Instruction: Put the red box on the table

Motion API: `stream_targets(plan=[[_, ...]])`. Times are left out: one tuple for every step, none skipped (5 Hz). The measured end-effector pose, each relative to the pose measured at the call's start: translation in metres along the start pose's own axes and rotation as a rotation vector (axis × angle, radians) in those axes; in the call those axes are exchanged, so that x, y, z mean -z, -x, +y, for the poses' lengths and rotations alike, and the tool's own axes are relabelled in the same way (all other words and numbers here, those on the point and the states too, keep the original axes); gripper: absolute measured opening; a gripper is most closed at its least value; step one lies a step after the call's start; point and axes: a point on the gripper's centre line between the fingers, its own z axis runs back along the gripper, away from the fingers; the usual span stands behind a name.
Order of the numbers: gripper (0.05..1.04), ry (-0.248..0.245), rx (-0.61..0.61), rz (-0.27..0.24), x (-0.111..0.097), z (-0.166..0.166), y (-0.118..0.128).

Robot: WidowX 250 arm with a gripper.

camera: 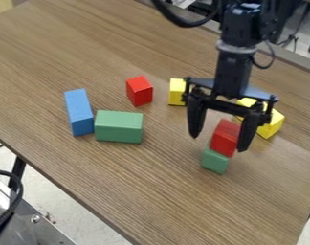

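**Red box (225, 138) sits on the small green block (215, 161), between your gripper's (219, 142) parted fingers**

You have the red box over the table (113, 182), at 4 o'clock from its middle, its long axis pointing from 1 toward 7 o'clock. Your fingers stand wide apart on either side; you can't tell whether either touches it. From it, you see yellow at 2 o'clock, partly hidden by the gripper, a yellow block (177, 92) at 11, another red block (139, 91) at 10, a long green block (119, 127) at 9, and a blue block (80, 112) past that. You count two reds, two greens, one blue; the yellow count is unclear.
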Motion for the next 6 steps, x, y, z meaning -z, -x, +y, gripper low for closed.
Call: stream_targets(plan=[[0.687, -0.013, -0.024, -0.028, 0.001, 0.0, -0.003], [0.58, -0.029, -0.057, -0.036, 0.001, 0.001, -0.004], [0.58, -0.056, -0.051, -0.039, 0.001, 0.0, -0.003], [0.58, -0.076, -0.009, -0.062, -0.009, -0.003, 0.003], [0.58, -0.199, 0.164, -0.068, -0.026, -0.007, 0.025], [0.58, -0.193, 0.317, -0.001, -0.021, -0.01, 0.045]])
